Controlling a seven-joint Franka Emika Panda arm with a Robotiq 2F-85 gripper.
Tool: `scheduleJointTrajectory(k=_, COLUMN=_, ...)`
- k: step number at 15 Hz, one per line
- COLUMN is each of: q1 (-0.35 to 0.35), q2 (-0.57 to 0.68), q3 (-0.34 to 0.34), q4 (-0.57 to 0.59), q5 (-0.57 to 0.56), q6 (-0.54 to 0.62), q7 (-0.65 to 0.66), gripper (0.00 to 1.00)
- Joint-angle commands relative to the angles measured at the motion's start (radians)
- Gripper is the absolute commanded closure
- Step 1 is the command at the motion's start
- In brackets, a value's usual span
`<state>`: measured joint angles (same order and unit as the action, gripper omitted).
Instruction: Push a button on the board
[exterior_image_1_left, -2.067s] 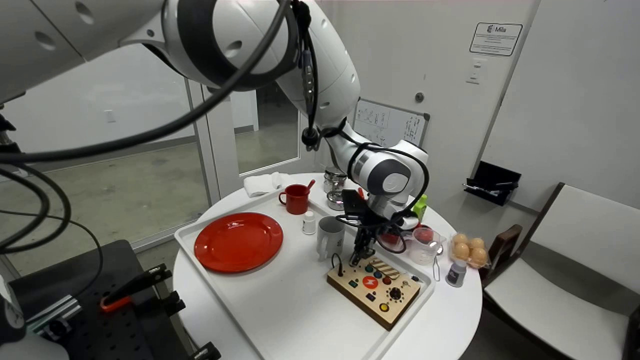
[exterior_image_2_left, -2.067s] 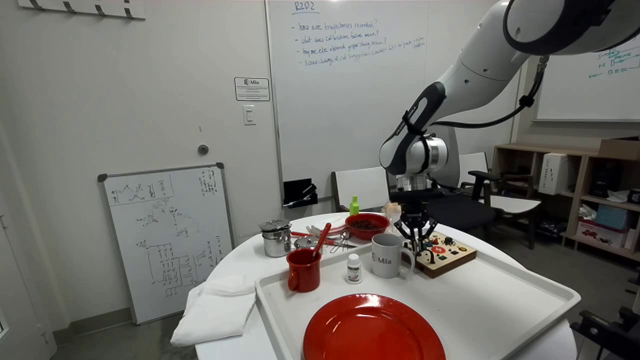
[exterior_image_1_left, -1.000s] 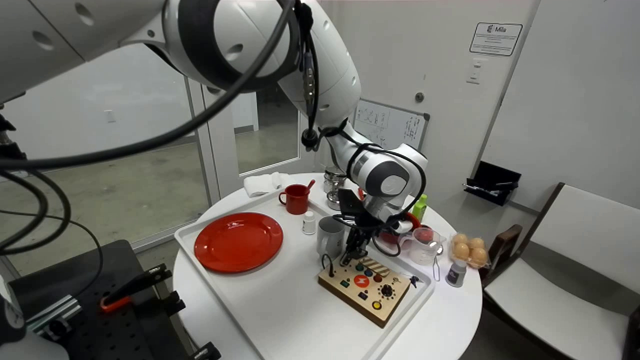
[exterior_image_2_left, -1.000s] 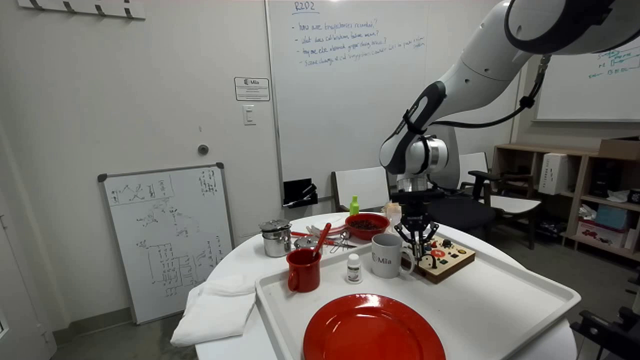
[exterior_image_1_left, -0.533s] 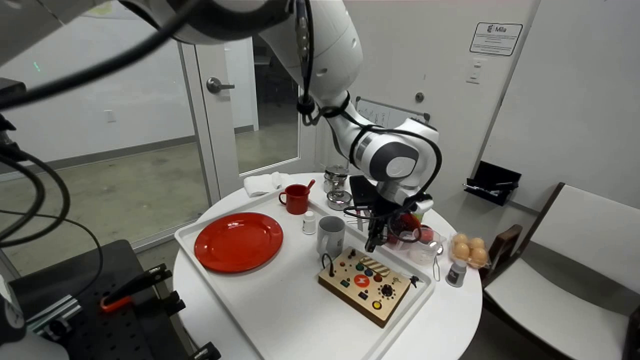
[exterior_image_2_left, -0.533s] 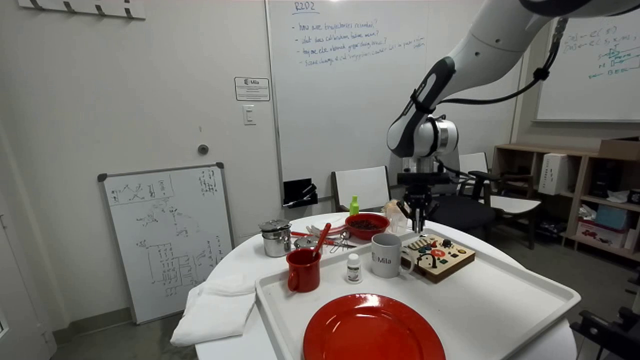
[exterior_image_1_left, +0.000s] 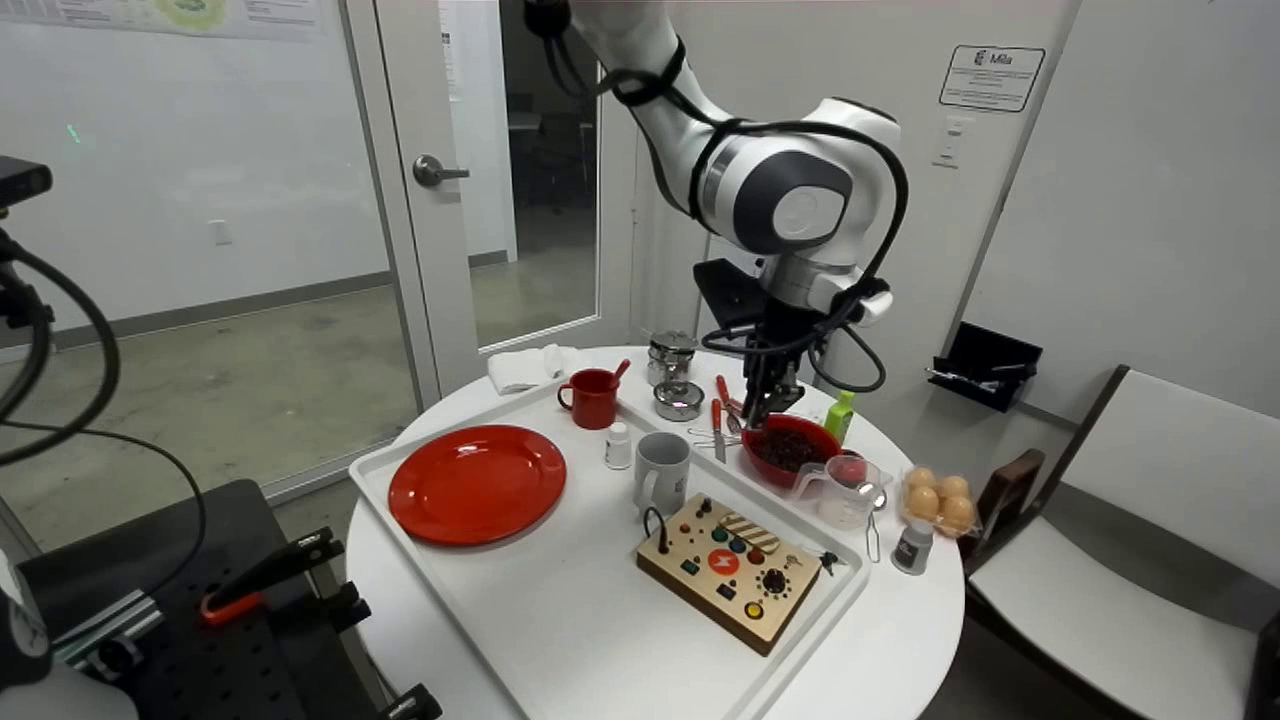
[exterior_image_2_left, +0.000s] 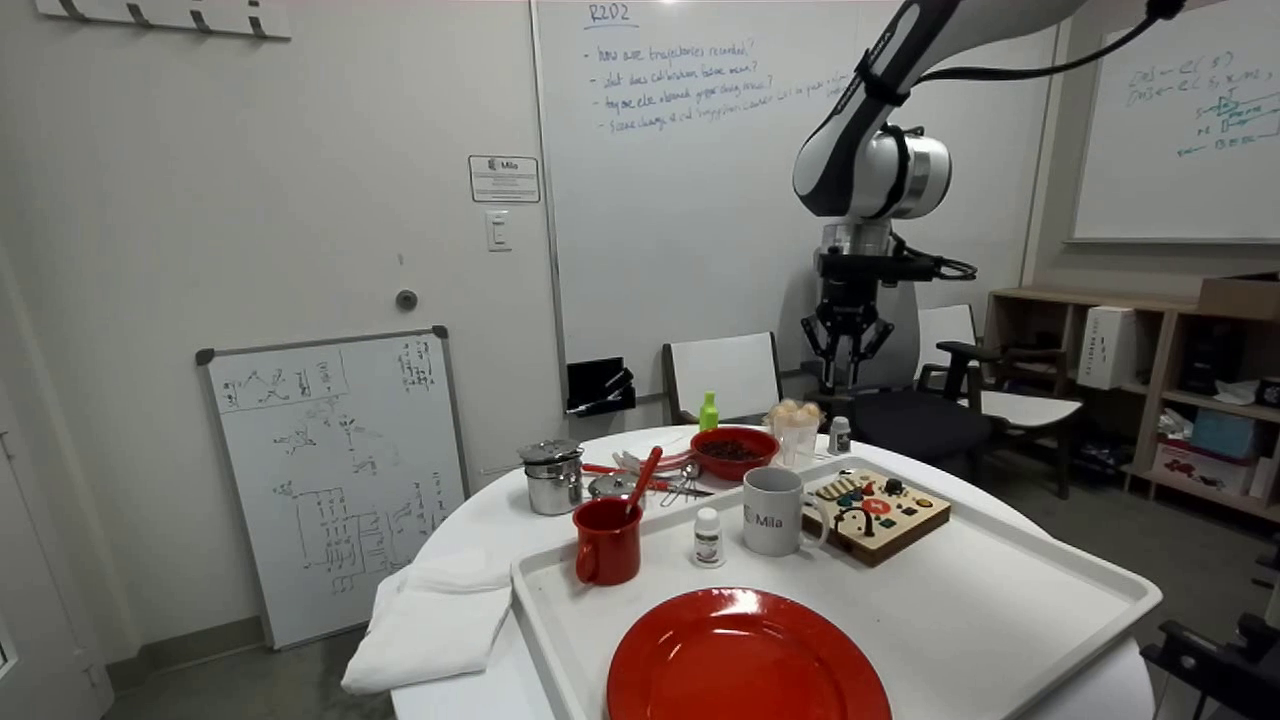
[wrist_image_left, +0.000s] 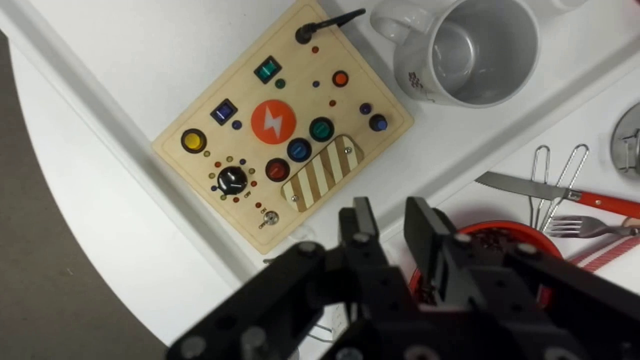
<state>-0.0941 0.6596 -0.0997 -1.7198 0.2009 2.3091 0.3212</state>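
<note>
1. In an exterior view the red plate is lying leftmost on the tray.
2. The red mug is standing upright beyond it.
3. The grey mug is standing just beside the board.
4. The board is lying flat on the tray, buttons facing up.
5. The fingers are hanging well above the tabletop, released and slightly parted.
6. The red bowl is sitting on the tabletop beside the tray.
</note>
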Motion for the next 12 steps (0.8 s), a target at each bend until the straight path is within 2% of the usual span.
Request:
scheduleJointTrajectory(k=1, q1=-0.027, q2=-0.036, q3=0.025, q4=-0.027, q5=0.025, q6=-0.045, q7=-0.064, gripper=0.44)
scheduleJointTrajectory(k=3, q1=-0.041, q2=-0.023, q3=0.035, q4=-0.011, q5=0.040, q6=-0.086, q7=-0.081, gripper=0.30)
scheduleJointTrajectory(k=4, q1=-0.018, q2=-0.016, q3=0.014, q4=-0.006, q5=0.012, q6=-0.059, q7=-0.045, gripper=0.48)
scheduleJointTrajectory(k=6, q1=-0.025, q2=-0.015, q3=0.019, q4=-0.005, q5=0.015, q6=-0.074, q7=-0.052, gripper=0.33)
scheduleJointTrajectory(k=7, q1=-0.027, q2=-0.015, q3=0.020, q4=-0.005, q5=0.015, q6=-0.076, q7=-0.054, gripper=0.30)
scheduleJointTrajectory(k=12, q1=-0.027, q2=-0.015, q3=0.021, q4=-0.005, q5=0.016, q6=-0.078, q7=-0.055, gripper=0.30)
